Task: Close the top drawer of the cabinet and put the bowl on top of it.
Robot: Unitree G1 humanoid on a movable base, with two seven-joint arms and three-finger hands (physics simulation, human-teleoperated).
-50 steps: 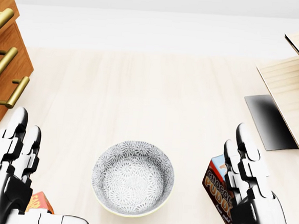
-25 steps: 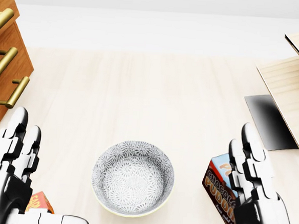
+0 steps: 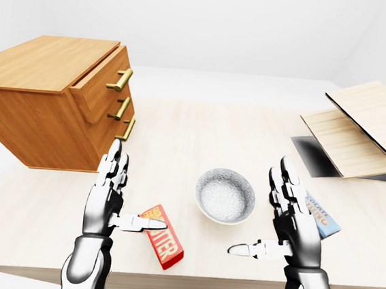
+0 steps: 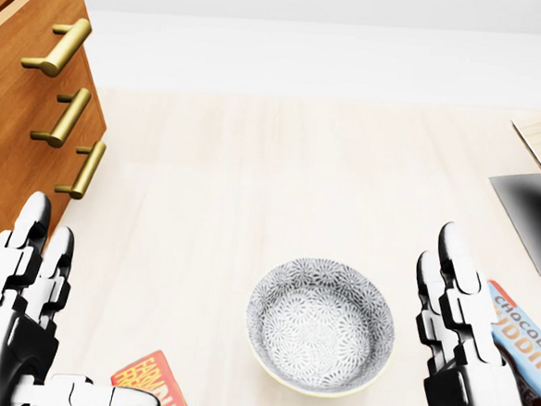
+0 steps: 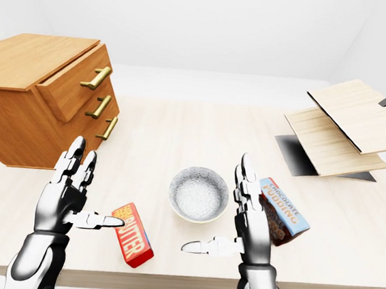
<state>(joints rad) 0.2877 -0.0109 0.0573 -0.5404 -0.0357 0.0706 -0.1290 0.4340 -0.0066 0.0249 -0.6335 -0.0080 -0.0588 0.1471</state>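
The pale wooden tabletop (image 3: 235, 131) carries everything. The brown wooden cabinet (image 3: 47, 96) stands at its left edge, toward the top left corner in the left-eye view. Its top drawer (image 3: 103, 81) is pulled out a little past the 2 drawers below; what it holds is hidden. Light boards (image 3: 365, 127) lean over a dark sheet (image 3: 315, 156) at the right edge.

The round bowl (image 3: 225, 195) sits near the tabletop's bottom edge, about midway, well apart from the cabinet. The head view shows best its inside: only a fine grey and white flower pattern. That view cuts off the cabinet top and shows 3 brass-coloured bar handles (image 4: 57, 47).

A flat red box (image 3: 161, 242) lies left of the bowl. A pudding box (image 5: 279, 211) stands right of it, clear in the right-eye view but mostly covered in the left-eye view.

The left hand (image 3: 105, 204) and right hand (image 3: 291, 226) are raised on either side of the bowl, fingers straight and spread, thumbs pointing inward, gripping nothing.
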